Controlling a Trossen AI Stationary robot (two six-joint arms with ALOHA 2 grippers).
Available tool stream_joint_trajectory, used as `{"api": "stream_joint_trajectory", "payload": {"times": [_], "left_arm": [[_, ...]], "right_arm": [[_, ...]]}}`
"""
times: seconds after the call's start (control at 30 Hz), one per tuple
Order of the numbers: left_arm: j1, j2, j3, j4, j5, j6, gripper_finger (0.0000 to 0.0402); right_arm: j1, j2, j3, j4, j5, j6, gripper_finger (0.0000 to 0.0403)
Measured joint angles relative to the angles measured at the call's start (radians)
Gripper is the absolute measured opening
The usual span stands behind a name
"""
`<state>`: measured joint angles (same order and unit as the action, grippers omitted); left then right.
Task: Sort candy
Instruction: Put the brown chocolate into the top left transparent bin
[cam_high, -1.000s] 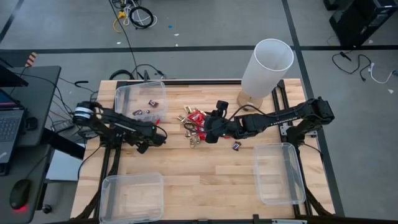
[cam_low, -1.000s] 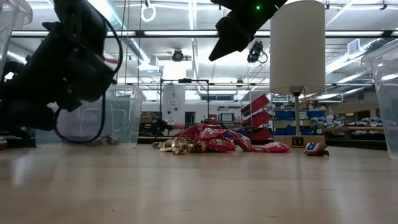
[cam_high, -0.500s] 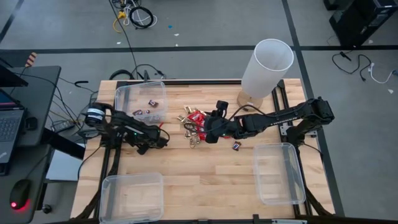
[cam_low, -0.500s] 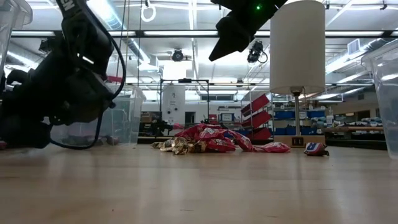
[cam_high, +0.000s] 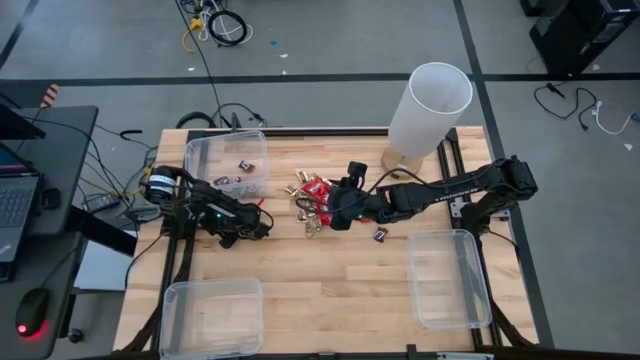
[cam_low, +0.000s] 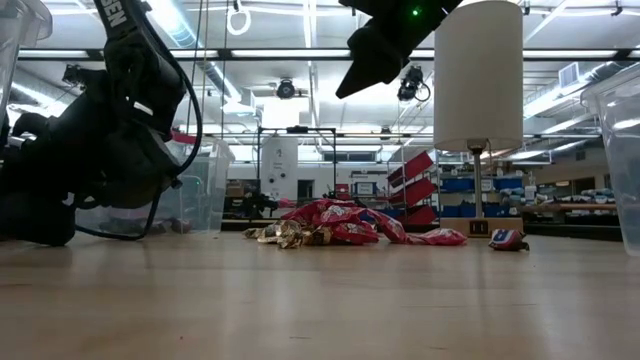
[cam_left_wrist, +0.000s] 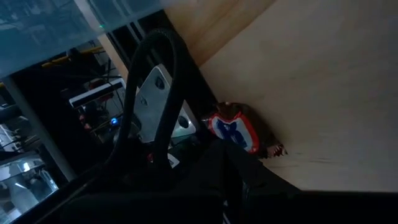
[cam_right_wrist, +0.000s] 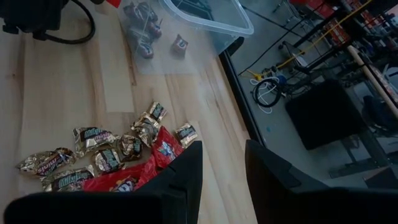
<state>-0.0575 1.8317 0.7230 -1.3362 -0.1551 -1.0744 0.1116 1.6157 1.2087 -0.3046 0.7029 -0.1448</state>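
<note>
The candy lies in a pile (cam_high: 312, 200) of red, gold and dark pieces at the table's far middle, also seen in the low view (cam_low: 330, 225) and the right wrist view (cam_right_wrist: 118, 155). One loose dark bar (cam_high: 380, 235) lies to the pile's right. My right gripper (cam_right_wrist: 221, 168) hangs open above the pile with nothing between its fingers. My left gripper (cam_high: 262, 228) is low over the table, left of the pile and just in front of the far-left bin. It is shut, with a dark mini bar (cam_left_wrist: 233, 130) just beyond its fingertips. My left gripper holds nothing; the dark mini bar lies on the table just beyond its shut fingers. The bar's near end (cam_left_wrist: 219, 138) goes behind the dark fingers, which hide part of it from view. The fingers slant down toward the table, and the bar's crimped far end (cam_left_wrist: 273, 149) sticks out ahead of them.
A clear bin (cam_high: 228, 165) at the far left holds a few dark bars. Two more clear bins stand at the near left (cam_high: 212, 315) and the near right (cam_high: 447, 278). A tall white cylinder on a wooden foot (cam_high: 428, 110) stands at the far right.
My left arm has sunk toward the table, staying shut, its gripper staying left of the pile. My right arm has kept still.
</note>
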Motion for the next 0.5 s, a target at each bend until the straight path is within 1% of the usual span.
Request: {"api": "stream_joint_trajectory", "payload": {"times": [0.5], "left_arm": [[0.056, 0.002, 0.001, 0.006, 0.033, 0.029, 0.0000]], "right_arm": [[0.005, 0.000, 0.000, -0.003, -0.023, 0.011, 0.0107]]}}
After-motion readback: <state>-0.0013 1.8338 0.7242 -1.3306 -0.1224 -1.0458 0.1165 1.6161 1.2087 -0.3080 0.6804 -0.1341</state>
